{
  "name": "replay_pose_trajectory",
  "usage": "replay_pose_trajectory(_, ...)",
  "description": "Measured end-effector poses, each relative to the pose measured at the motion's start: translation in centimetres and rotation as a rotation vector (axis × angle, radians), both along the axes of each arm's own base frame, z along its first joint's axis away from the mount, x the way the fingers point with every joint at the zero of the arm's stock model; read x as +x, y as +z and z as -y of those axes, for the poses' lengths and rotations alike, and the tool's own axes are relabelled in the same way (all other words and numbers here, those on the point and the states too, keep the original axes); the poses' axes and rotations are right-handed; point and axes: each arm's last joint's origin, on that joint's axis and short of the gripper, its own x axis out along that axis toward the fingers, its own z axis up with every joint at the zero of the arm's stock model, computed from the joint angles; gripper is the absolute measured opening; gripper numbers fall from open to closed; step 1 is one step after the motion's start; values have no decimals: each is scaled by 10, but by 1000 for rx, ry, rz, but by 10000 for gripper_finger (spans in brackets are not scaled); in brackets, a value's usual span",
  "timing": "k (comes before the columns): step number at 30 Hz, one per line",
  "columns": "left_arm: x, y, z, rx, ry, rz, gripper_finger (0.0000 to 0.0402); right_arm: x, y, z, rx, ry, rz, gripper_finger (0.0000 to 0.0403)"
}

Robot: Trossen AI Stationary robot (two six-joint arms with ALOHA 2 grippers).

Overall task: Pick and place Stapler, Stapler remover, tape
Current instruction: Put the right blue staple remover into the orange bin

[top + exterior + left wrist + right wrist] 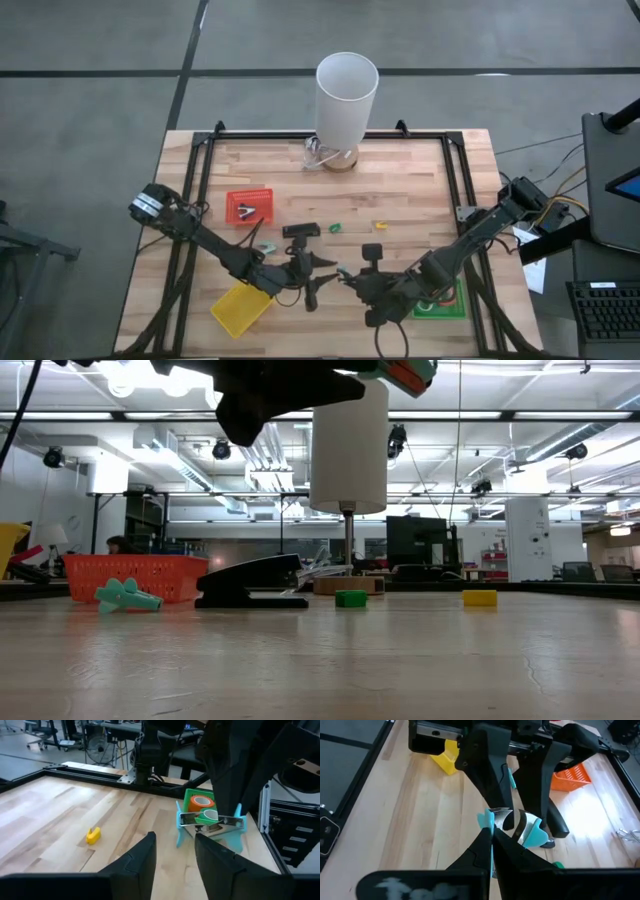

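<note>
Right gripper [492, 832] pinches the teal staple remover [520, 827]; left gripper [172, 852] spread beside it, above the table's front middle; remover partly hidden.

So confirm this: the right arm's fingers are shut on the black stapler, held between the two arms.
Wrong thing. The right fingers are shut on a teal staple remover, held between the two arms, as the right wrist view shows. The black stapler lies on the table.

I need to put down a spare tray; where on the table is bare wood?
Bare wood lies right of the white cylinder, between it and the right frame rail. The front middle is crowded: both arms, black stapler, yellow tray.
</note>
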Motion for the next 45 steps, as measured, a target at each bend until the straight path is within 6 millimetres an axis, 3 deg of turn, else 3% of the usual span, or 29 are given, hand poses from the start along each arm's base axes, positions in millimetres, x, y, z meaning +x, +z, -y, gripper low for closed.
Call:
replay_pose_trajectory(11, 2, 0, -3, -2, -6, -3, 12, 1, 1, 0, -7, 13, 5, 8)
replay_pose_trajectory(29, -2, 3, -7, 26, 41, -41, 3, 1, -2, 1, 28, -31, 11, 12)
replay_pose_trajectory(35, -9, 8, -12, 37, 82, -98, 2, 0, -7, 3, 29, -74, 21, 59)
replay_pose_trajectory(45, -33, 1, -29, 72, 314, -283, 2, -4, -19, 6, -5, -105, 7, 160)
